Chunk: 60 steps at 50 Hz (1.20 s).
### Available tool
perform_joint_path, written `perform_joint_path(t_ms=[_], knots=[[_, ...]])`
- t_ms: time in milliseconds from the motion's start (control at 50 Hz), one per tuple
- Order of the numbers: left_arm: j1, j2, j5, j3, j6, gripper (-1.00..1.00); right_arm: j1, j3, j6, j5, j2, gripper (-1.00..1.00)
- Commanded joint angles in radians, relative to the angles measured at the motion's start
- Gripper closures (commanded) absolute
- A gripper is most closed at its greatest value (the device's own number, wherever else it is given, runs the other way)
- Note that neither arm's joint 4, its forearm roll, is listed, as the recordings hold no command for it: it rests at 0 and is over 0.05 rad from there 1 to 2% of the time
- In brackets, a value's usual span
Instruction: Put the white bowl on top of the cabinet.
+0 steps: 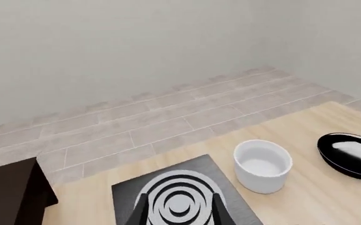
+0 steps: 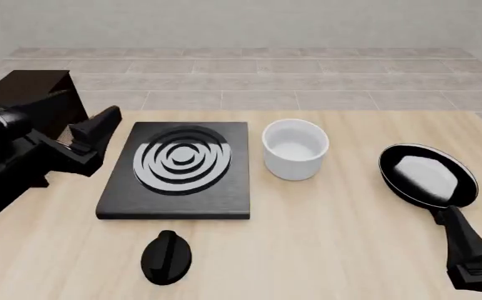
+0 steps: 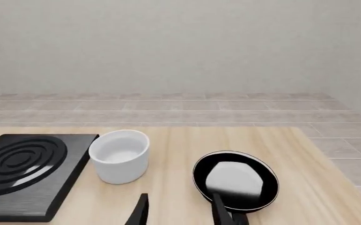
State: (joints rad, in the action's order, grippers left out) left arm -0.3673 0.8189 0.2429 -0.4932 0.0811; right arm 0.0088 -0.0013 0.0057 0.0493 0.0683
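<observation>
The white bowl is standing upright on the counter, just beside the right edge of the black stove plate and apart from it by a narrow gap. To the bowl's right, well apart, the black frying pan is lying with a white reflection in its base (its handle is pointing toward the near edge). The cabinet is sitting at the far left of the counter, its flat top bare of the bowl. A black knob is lying in front of the stove plate.

The left tool is hovering between the cabinet and the stove plate, fingers spread apart and gripping nothing. The right tool is hanging low near the pan's handle, its fingers likewise parted and holding nothing.
</observation>
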Motion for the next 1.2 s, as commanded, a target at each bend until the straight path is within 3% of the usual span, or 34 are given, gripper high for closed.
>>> perform_joint_path(t_ms=[20, 340, 380, 1000, 1200], knots=[[-0.066, 0.105, 0.013, -0.063, 0.012, -1.00, 0.000, 0.000, 0.001, 0.005, 0.006, -1.00], [-0.118, 0.209, 0.031, -0.152, 0.002, -1.00, 0.001, 0.000, 0.000, 0.007, 0.006, -1.00], [-0.126, 0.252, 0.030, -0.180, 0.026, -1.00, 0.001, 0.000, 0.001, 0.006, 0.006, -1.00], [-0.217, 0.486, -0.089, -0.472, -0.086, -1.00, 0.002, 0.000, 0.001, 0.008, 0.008, -1.00], [-0.244, 0.555, -0.117, -0.544, -0.085, -1.00, 0.002, 0.000, 0.001, 0.007, 0.007, -1.00]])
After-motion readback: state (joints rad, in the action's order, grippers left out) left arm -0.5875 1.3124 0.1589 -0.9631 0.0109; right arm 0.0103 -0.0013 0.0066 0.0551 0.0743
